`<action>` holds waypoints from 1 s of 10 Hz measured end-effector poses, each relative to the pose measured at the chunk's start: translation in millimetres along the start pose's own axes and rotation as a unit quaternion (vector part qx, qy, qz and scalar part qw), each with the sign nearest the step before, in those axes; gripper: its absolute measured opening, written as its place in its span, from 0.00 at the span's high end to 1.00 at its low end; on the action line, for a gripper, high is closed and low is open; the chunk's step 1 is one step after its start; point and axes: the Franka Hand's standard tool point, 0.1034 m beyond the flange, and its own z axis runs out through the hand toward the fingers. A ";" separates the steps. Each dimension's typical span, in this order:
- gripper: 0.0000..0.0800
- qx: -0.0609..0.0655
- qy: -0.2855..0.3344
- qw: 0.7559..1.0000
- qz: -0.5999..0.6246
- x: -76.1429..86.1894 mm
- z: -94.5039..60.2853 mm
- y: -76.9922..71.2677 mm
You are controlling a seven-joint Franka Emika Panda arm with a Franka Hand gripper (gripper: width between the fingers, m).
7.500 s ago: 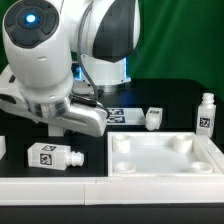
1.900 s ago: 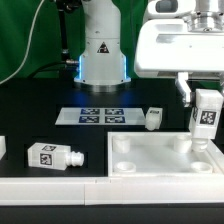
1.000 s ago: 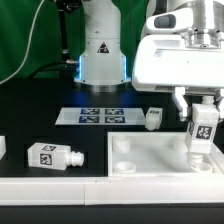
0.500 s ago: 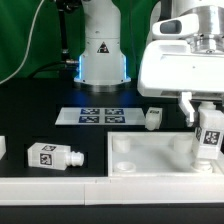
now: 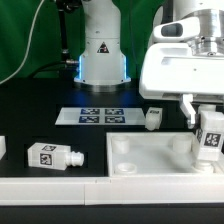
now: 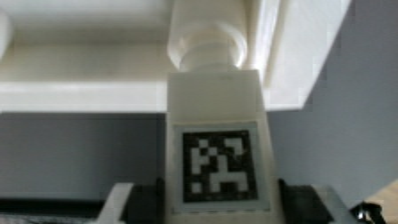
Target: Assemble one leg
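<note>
My gripper (image 5: 209,126) is shut on a leg (image 5: 210,136), a white blocky peg with a black-and-white tag. It holds the leg upright over the right side of the white tabletop (image 5: 150,162), narrow round end down at the tabletop's near right corner. In the wrist view the leg (image 6: 221,120) runs between my dark fingers (image 6: 146,203), its round end against the tabletop (image 6: 107,80). A second leg (image 5: 50,155) lies on its side at the exterior view's left. A third leg (image 5: 153,118) lies behind the tabletop.
The marker board (image 5: 98,117) lies flat in front of the robot base (image 5: 101,60). A small white part (image 5: 2,146) shows at the exterior view's left edge. A white strip runs along the front edge of the table.
The arm picked up the leg from the left and carried it over the tabletop. Over the last second it moved slightly right and lowered the leg toward the tabletop's right corner.
</note>
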 end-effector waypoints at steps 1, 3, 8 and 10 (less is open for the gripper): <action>0.64 0.000 0.000 1.000 -0.003 -1.1 -0.2 0.5; 0.64 0.000 -0.001 1.000 -0.010 -1.4 -0.4 -0.1; 0.64 -0.001 -0.007 1.000 -0.014 -3.1 1.6 0.4; 0.23 -0.001 -0.008 1.000 -0.017 -3.6 1.8 0.5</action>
